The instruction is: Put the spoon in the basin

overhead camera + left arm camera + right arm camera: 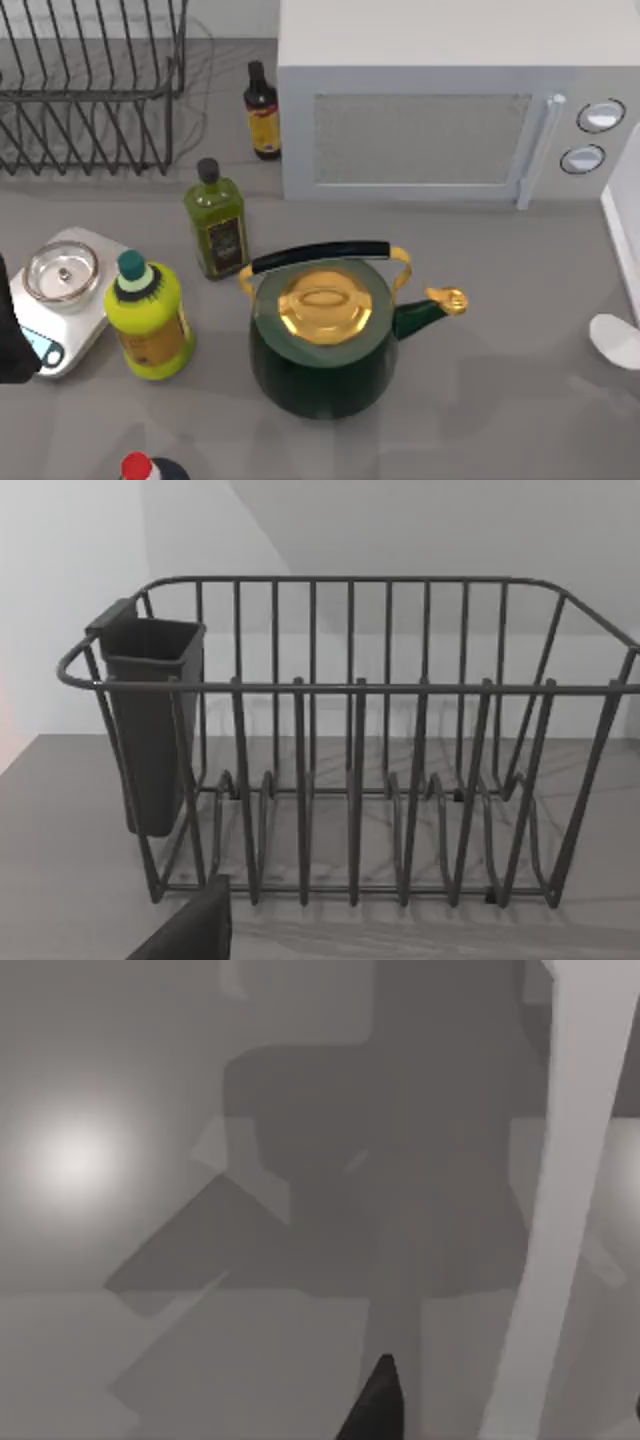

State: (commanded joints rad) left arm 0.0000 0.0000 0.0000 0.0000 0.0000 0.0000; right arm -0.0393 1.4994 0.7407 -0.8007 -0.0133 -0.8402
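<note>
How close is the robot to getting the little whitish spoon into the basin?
Only the grasp looks done so far. The small whitish-grey spoon is held up over the grey table at its right edge, right of the dark green kettle with the gold lid. The right gripper holds it. The left wrist view faces the dark wire dish rack. Left to do: carry the spoon and drop it in the basin.

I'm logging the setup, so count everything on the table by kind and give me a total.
Bottles: 4
Kettle: 1
Microwave: 1
Dish rack: 1
Kitchen scale: 1
Spoon: 1
Total: 9
</note>
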